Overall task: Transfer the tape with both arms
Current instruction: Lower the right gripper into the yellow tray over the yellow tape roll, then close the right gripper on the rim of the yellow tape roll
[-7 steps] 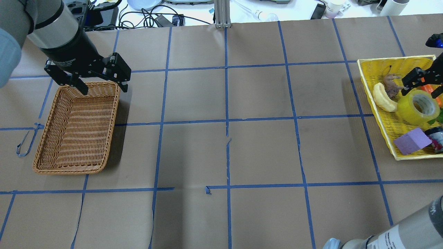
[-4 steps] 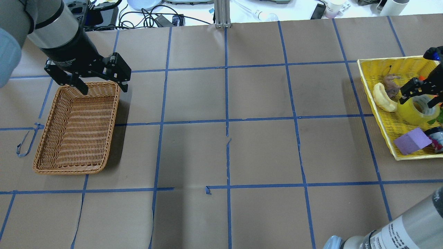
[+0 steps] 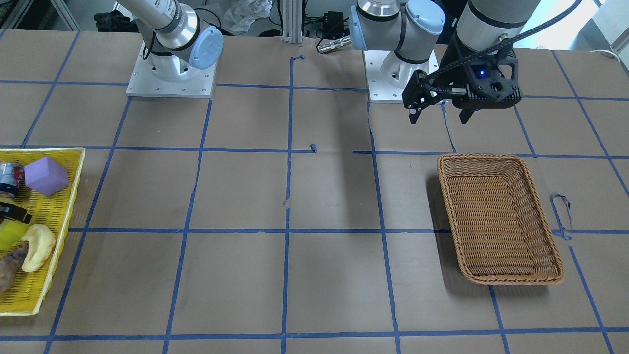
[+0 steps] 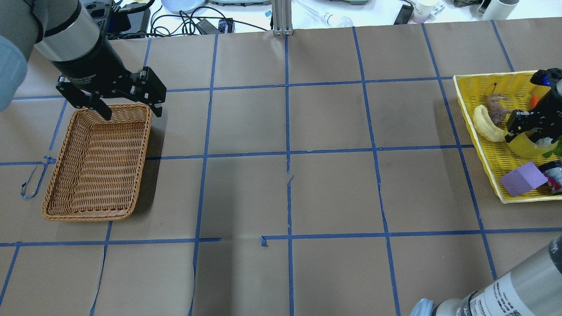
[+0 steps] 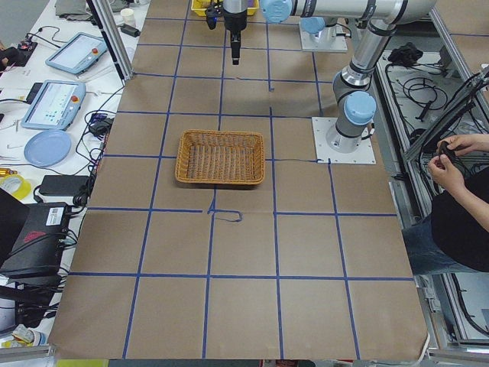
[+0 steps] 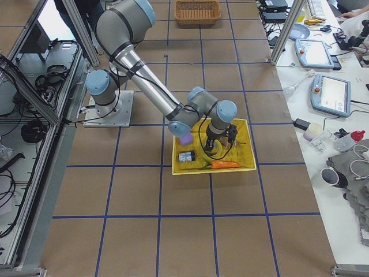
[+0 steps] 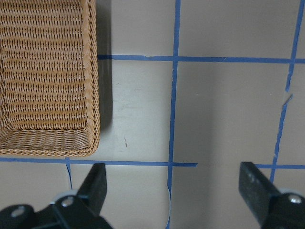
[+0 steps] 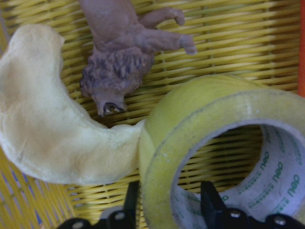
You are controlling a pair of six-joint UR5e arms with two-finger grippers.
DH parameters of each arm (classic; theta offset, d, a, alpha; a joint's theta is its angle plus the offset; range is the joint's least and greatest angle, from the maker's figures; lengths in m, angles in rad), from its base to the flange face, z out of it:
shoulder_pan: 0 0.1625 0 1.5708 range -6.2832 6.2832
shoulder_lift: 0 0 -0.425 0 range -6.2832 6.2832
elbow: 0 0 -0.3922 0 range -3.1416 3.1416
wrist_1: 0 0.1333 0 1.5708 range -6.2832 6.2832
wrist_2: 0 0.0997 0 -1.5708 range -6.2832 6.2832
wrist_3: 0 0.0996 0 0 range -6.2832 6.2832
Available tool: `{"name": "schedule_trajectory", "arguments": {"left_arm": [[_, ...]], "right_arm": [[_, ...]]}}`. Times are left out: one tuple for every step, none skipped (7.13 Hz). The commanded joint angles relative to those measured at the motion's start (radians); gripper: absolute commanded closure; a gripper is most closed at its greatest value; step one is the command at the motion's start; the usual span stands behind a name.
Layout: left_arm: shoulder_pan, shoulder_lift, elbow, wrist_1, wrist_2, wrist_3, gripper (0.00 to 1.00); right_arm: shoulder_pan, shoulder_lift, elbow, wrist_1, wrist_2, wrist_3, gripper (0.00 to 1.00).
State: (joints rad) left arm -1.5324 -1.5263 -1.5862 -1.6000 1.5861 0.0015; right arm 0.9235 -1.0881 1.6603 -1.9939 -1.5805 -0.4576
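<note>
The yellow tape (image 4: pixel 527 148) lies in the yellow basket (image 4: pixel 491 175) at the table's right end. My right gripper (image 4: pixel 527 131) is down on the tape. In the right wrist view the tape (image 8: pixel 190 124) fills the lower right of the frame and the gripper (image 8: pixel 169 205) has one finger outside the roll and one inside the core, pressed on its wall. The roll still rests on the basket floor. My left gripper (image 4: pixel 131 112) is open and empty, hovering just off the near right corner of the wicker basket (image 4: pixel 94 213). It also shows in the left wrist view (image 7: pixel 174 191).
Beside the tape in the yellow basket lie a pale banana-like piece (image 4: pixel 485 125), a toy lion (image 4: pixel 496 107), a purple cube (image 4: pixel 522 179) and a small jar (image 4: pixel 554 171). The wicker basket (image 3: pixel 511 280) holds nothing. Blue tape lines grid the brown table.
My right gripper has come down onto the tape, and its fingers now straddle the roll's wall. The left arm has not moved.
</note>
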Motion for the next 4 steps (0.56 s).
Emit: {"name": "schedule_trajectory", "arguments": {"left_arm": [[0.001, 0.000, 0.000, 0.000, 0.000, 0.000, 0.00], [0.002, 0.000, 0.000, 0.000, 0.000, 0.000, 0.00], [0.002, 0.000, 0.000, 0.000, 0.000, 0.000, 0.00], [0.002, 0.000, 0.000, 0.000, 0.000, 0.000, 0.00]], "right_arm": [[0.000, -0.012, -0.008, 0.012, -0.006, -0.003, 1.00], [0.001, -0.027, -0.011, 0.018, -0.006, -0.004, 1.00], [0.011, -0.064, -0.017, 0.049, 0.002, 0.003, 1.00], [0.033, -0.160, -0.025, 0.140, 0.010, 0.007, 1.00]]}}
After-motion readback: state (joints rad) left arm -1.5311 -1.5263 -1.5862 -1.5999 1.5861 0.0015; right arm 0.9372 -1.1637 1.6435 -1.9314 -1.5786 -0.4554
